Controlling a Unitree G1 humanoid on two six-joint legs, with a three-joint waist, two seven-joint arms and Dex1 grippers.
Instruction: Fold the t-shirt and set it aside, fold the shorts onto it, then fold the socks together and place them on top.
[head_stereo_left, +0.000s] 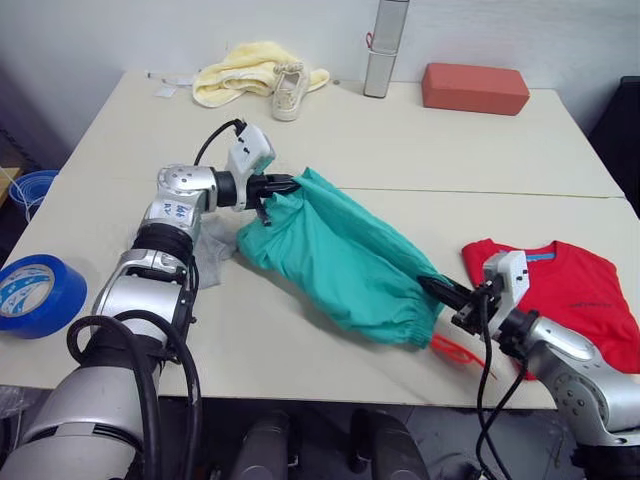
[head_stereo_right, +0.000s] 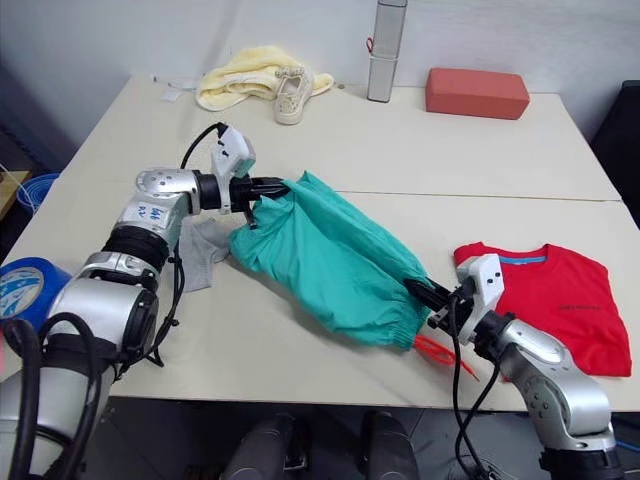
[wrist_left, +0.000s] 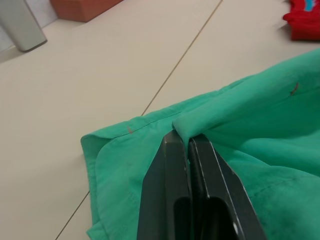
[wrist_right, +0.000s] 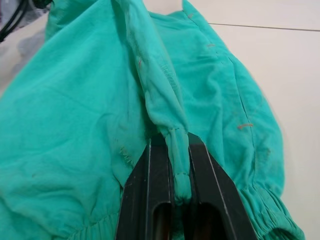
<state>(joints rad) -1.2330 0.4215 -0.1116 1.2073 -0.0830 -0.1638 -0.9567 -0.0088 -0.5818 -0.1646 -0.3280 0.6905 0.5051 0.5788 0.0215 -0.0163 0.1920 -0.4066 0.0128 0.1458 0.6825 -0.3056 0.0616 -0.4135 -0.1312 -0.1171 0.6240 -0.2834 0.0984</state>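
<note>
One pair of teal shorts (head_stereo_left: 345, 250) lies stretched diagonally across the middle of the frame on the counter (head_stereo_left: 400, 150). Two tools hold it — the left tool (head_stereo_left: 283, 185) is clenched on an upper-left edge, the right tool (head_stereo_left: 440, 290) is clenched on a gathered fold at the lower right. One red t-shirt (head_stereo_left: 570, 300) lies flat at the right edge. One grey sock (head_stereo_left: 212, 250) shows at centre left, partly under the shorts. Along the top: one yellow cloth (head_stereo_left: 235, 75), one beige shoe (head_stereo_left: 289, 92), one grey cylinder (head_stereo_left: 384, 50), one red-brown block (head_stereo_left: 474, 88). One blue tape roll (head_stereo_left: 35, 292) sits at far left.
</note>
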